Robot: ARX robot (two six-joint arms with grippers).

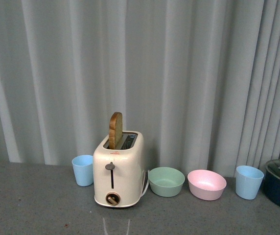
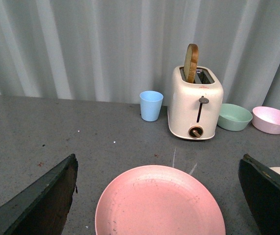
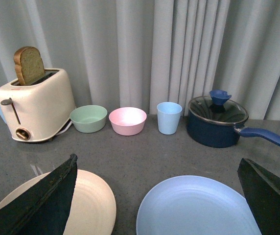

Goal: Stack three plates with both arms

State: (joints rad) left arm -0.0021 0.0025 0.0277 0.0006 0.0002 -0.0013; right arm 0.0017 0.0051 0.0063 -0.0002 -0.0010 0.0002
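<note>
Left jaws stand wide apart, a dark finger (image 2: 37, 205) at each edge of the wrist view. The pink plate (image 2: 159, 203) lies flat on the grey desk (image 2: 32, 127) between and below them, untouched. Right jaws are equally spread, fingers (image 3: 37, 205) clear of everything. Below them the cream plate (image 3: 93, 203) and the light blue plate (image 3: 198, 208) lie flat side by side, with a strip of desk between. Each plate rests alone, none stacked.

Farther back a row of things stands near the curtain (image 1: 179, 73): a light blue cup (image 1: 83, 170), then a cream toaster (image 1: 118, 171) with a slice of bread (image 1: 115, 129) standing upright in one slot, a green bowl (image 1: 166, 181), a pink bowl (image 1: 206, 184), a second blue cup (image 1: 249, 181), and a dark blue pot (image 3: 216, 125) with a glass lid. A small reddish mark on the toaster's front, above the lever, is too small to read.
</note>
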